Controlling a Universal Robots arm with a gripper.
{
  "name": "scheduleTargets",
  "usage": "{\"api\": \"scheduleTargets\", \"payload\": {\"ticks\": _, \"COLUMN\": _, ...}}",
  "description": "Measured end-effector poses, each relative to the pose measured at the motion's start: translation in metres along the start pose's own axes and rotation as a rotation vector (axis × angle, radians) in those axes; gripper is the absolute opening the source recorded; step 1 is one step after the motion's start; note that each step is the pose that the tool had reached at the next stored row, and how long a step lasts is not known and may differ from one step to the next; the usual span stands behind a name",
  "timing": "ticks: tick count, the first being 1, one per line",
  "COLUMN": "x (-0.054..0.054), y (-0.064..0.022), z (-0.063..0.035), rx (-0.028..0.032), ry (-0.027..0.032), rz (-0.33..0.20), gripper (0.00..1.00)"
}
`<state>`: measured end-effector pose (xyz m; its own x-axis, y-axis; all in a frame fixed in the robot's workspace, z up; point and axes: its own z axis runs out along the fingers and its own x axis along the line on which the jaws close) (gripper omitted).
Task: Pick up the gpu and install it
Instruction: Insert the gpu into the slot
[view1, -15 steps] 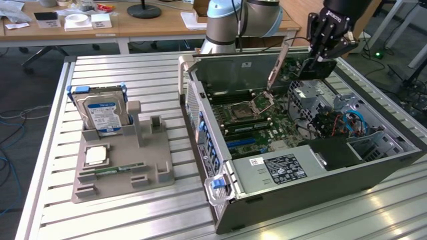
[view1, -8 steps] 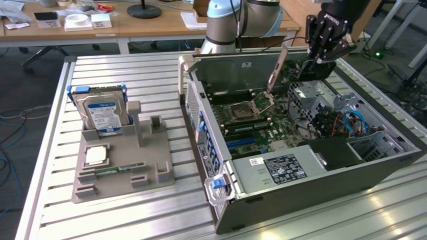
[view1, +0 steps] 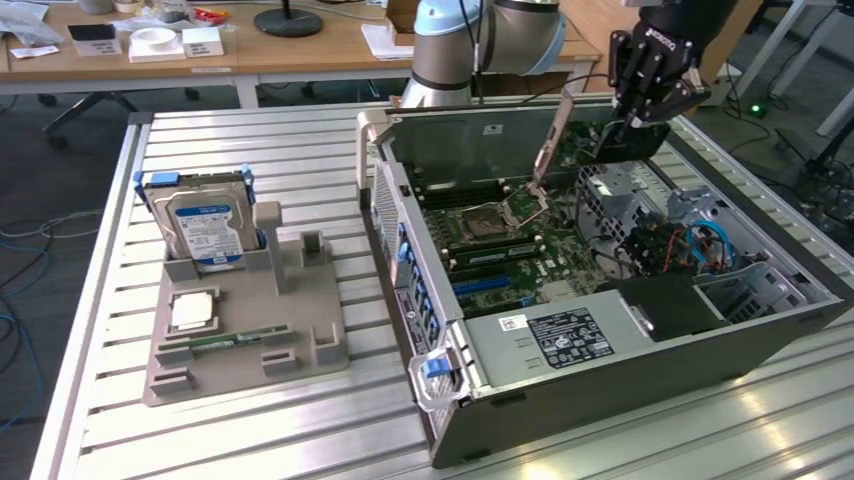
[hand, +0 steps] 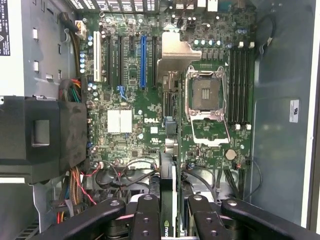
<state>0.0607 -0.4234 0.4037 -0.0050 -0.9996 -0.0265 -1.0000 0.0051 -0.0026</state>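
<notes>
- I see the gripper (view1: 649, 100) closed partway onto the gpu (hand: 167, 190), with the card edge-on between its fingers (hand: 145, 217).
- The gpu hangs inside the open computer case (view1: 400, 215), over the motherboard (hand: 130, 100). I can't tell if it's touching.
- The hard drive (view1: 207, 225) is in the grey holder (view1: 247, 345).

There is one open computer case (view1: 601, 400), one gpu (hand: 166, 175), one gripper (hand: 171, 202), one hard drive (view1: 207, 228), one grey holder tray (view1: 254, 378), one memory stick (view1: 220, 341) and one processor chip (view1: 195, 312).
</notes>
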Motion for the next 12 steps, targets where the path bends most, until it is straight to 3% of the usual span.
{"api": "scheduleTargets", "payload": {"ticks": 5, "x": 0.0, "y": 0.0174, "z": 0.0, "rx": 0.0093, "ry": 0.0002, "rz": 0.0, "gripper": 0.26}}
{"api": "scheduleTargets", "payload": {"ticks": 12, "x": 0.0, "y": 0.0305, "z": 0.0, "rx": 0.0159, "ry": 0.0001, "rz": 0.0, "gripper": 0.26}}
